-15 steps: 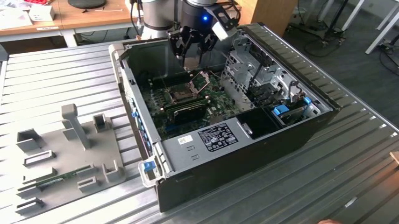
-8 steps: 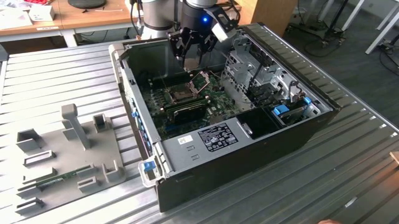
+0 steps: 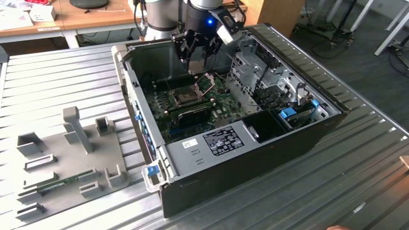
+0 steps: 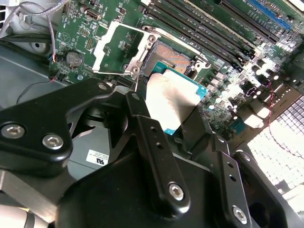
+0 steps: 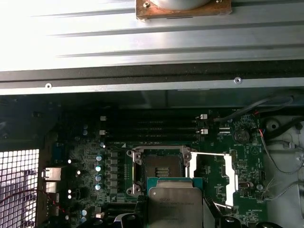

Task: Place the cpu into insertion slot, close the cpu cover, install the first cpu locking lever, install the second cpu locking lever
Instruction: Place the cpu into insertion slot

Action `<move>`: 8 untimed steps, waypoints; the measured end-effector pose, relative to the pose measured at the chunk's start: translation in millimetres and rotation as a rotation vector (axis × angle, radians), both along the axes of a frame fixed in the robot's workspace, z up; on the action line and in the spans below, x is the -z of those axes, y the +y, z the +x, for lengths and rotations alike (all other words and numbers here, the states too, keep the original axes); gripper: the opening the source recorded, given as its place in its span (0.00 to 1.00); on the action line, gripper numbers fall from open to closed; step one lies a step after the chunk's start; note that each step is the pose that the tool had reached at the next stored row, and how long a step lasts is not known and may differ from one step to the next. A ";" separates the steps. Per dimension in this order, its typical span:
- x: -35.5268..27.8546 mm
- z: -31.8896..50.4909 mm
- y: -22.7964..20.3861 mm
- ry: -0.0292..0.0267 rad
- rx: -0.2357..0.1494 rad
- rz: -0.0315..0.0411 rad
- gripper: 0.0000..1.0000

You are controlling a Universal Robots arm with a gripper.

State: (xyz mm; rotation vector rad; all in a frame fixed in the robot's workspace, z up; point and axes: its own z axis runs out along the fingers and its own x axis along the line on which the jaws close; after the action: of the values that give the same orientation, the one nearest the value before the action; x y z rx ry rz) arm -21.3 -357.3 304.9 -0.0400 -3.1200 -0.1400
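Standing beside the ribbed metal worktop, I'd say the step in hand is the first one, getting the cpu into the insertion slot. In the exterior view the pincer hangs inside the open computer case, with the slot at about 6 o'clock from it and the cpu cover standing up at about 1 o'clock from the slot. Both wrist views show the cover swung right off the slot, whose contact field lies bare, so nothing is seated yet. The pincer is parted just to the chip's width and grips the cpu by two opposite edges, metal top showing. The chip rides above the board, beside the slot and apart from it. To do this well, I reckon the chip has to be squared to the silver rim first, corners matching. It should then go down flat and straight, since any dragging across those fine contacts could bend them. The grip should give way only once the chip lies level inside the rim. The fingers also want room from the cover's free edge, which sits near them.
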 end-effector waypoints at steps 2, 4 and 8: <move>0.1 0.0 0.0 0.0000 0.000 0.0000 0.54; 0.6 0.0 0.0 -0.0001 0.000 0.0002 0.54; 1.9 0.0 0.0 0.0000 0.000 0.0000 0.54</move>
State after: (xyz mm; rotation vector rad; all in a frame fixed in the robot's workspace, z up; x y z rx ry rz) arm -21.3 -357.3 303.1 -0.0400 -3.1200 -0.1399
